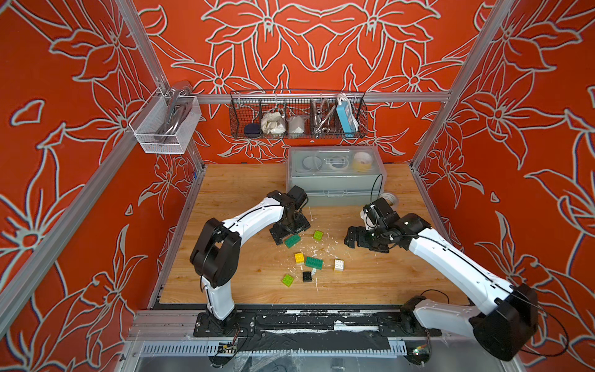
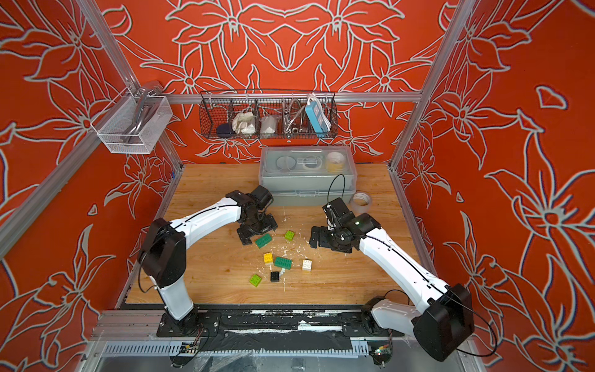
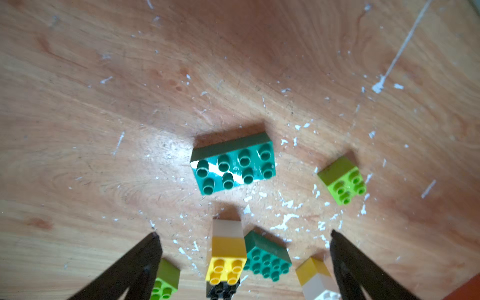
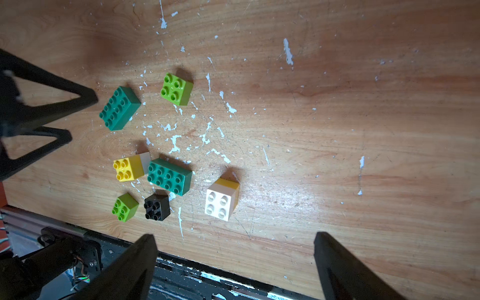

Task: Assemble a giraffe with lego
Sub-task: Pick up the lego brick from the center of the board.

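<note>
My left gripper point(image 3: 244, 233): fingers spread, empty; a long green brick point(image 3: 232, 166) lies just ahead of the tips. My right gripper point(image 4: 233, 235): spread, empty, well apart from all bricks. The giraffe: unbuilt; only two leg stacks joined, yellow-topped stack point(image 4: 130, 168) and white-topped stack point(image 4: 222, 198). Hazard, as I judge: the yellow-topped stack stands just beside the second green brick point(image 4: 169, 176), so closing on either may topple the stack.

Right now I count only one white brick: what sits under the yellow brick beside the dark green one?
A white brick sits under that yellow brick, its side showing in both wrist views. Its studs and underside are covered.
</note>
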You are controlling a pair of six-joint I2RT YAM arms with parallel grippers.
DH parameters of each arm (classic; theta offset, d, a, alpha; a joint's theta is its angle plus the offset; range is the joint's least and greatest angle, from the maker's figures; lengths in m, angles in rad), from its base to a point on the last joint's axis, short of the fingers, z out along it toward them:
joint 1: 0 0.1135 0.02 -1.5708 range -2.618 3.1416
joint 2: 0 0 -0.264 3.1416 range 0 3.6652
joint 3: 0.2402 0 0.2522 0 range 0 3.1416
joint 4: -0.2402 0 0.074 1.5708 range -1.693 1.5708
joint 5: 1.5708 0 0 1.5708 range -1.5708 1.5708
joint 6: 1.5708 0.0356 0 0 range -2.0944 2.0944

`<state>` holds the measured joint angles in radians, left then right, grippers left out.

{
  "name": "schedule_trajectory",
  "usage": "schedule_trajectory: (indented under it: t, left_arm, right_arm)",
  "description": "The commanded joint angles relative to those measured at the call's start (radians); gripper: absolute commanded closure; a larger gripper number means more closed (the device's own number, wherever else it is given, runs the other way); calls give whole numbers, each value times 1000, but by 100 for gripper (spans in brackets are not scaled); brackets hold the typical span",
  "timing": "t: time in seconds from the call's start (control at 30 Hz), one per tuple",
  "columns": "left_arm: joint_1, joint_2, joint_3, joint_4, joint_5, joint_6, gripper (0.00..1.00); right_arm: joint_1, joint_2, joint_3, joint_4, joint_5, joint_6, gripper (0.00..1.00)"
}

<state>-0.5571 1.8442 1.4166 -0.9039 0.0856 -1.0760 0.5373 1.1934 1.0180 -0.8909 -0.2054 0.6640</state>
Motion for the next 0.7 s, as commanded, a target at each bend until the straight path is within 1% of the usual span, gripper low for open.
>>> schedule_trajectory:
  t: [0.0,0.17,0.3,0.5,0.67]
  left_arm:
    - [-27,47,54,-48,-44,-85,0]
    - [-40,94,62,-55,-71,-120,0]
    - [-40,117,68,-62,-81,-125,0]
    - [-40,122,51,-63,-88,-116,0]
    - [-38,131,49,-50,-87,-107,0]
  right_arm:
    - [-40,-15,-6,-21,-49,-74,1]
    - [-100,-9,8,-37,-97,-151,1]
    - [-146,3,19,-47,-133,-201,0]
    - [-169,22,13,-27,-174,-208,1]
    - [-171,27,6,-20,-179,-204,0]
